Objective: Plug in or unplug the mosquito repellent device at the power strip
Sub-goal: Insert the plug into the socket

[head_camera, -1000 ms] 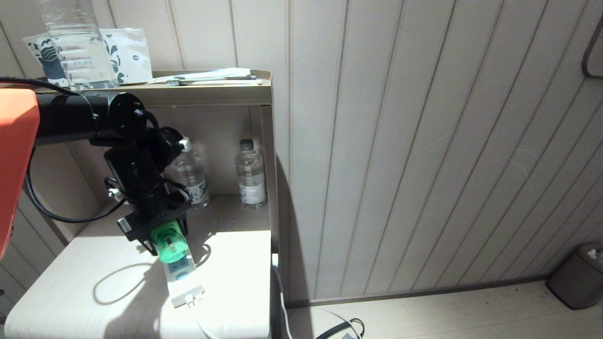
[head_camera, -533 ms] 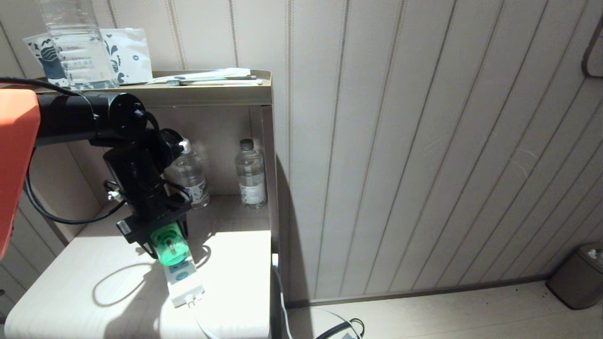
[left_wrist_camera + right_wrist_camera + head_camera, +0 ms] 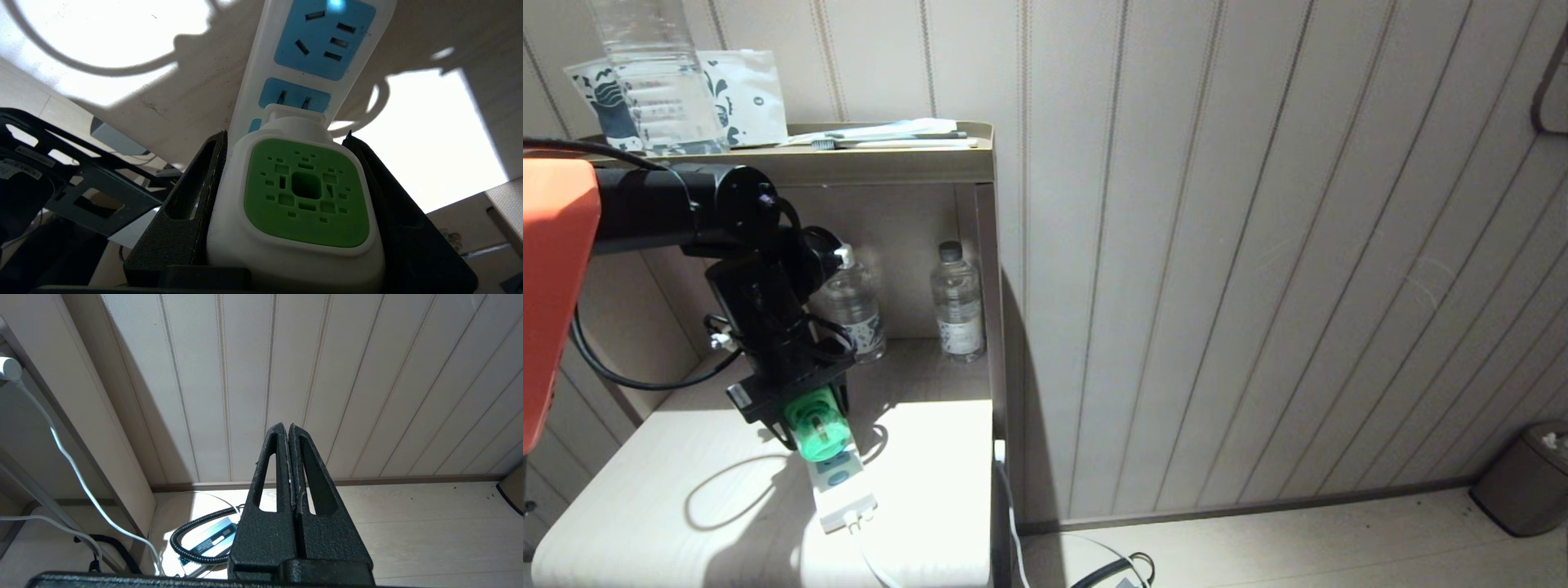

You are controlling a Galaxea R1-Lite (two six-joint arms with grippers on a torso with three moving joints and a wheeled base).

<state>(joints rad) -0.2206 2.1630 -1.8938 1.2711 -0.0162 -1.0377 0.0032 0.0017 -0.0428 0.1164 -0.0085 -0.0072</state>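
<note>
My left gripper (image 3: 817, 422) points down over the sunlit lower shelf, shut on the mosquito repellent device (image 3: 818, 426). In the left wrist view both black fingers (image 3: 192, 196) press the sides of the device's white head with its green top (image 3: 306, 192). The device's plug end meets a pale blue socket panel of the white power strip (image 3: 322, 41); its prongs are hidden. The power strip (image 3: 840, 492) lies on the shelf with its cord running off the front edge. My right gripper (image 3: 286, 426) hangs parked facing the wall and floor, shut and empty.
Two clear water bottles (image 3: 956, 302) (image 3: 854, 309) stand at the back of the shelf, just behind my left wrist. An upper shelf (image 3: 890, 159) holds a large bottle (image 3: 654, 73) and packets. A small bin (image 3: 1523, 478) and loose cables (image 3: 1115, 567) sit on the floor.
</note>
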